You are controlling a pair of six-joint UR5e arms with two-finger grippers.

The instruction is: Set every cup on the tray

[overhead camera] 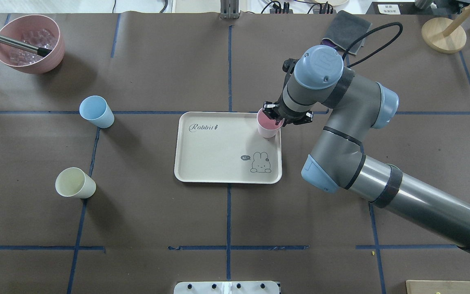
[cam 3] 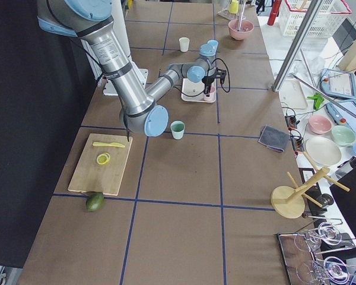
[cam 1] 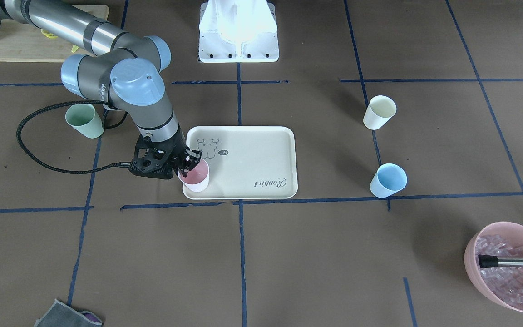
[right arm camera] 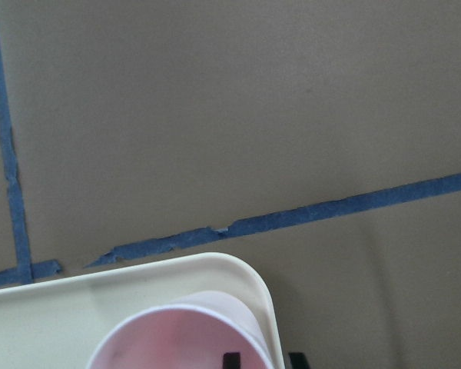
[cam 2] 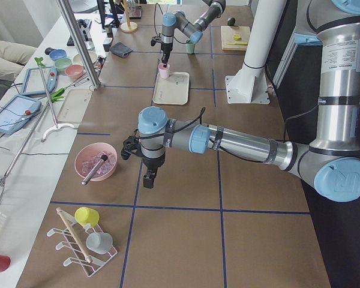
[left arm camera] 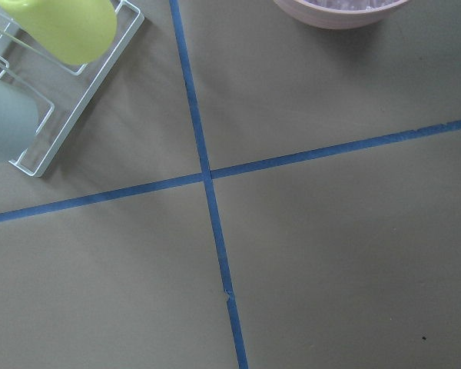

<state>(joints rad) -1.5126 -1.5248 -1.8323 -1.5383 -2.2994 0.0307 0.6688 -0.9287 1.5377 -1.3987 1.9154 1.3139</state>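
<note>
The pink cup (cam 1: 194, 180) stands upright in a corner of the cream tray (cam 1: 252, 159), also seen overhead (overhead camera: 267, 127) on the tray (overhead camera: 214, 151). My right gripper (cam 1: 189, 161) is shut on the pink cup's rim, with one finger inside it and one outside; the wrist view shows the cup (right arm camera: 177, 338) and the fingertips (right arm camera: 230, 359). The mint green cup (cam 1: 83, 120), the cream-white cup (cam 1: 379, 112) and the light blue cup (cam 1: 387, 180) stand on the table off the tray. My left gripper (cam 2: 149, 177) hangs over bare table near the pink bowl; I cannot tell whether it is open.
A pink bowl of clear cubes (cam 1: 511, 268) with a metal handle stands at a table corner. A wooden cutting board (cam 1: 25, 45) lies by the right arm's base. A grey cloth (overhead camera: 347, 30) and a wooden stand (overhead camera: 443, 34) are at the far edge. A wire cup rack (left arm camera: 61, 100) is near the left wrist.
</note>
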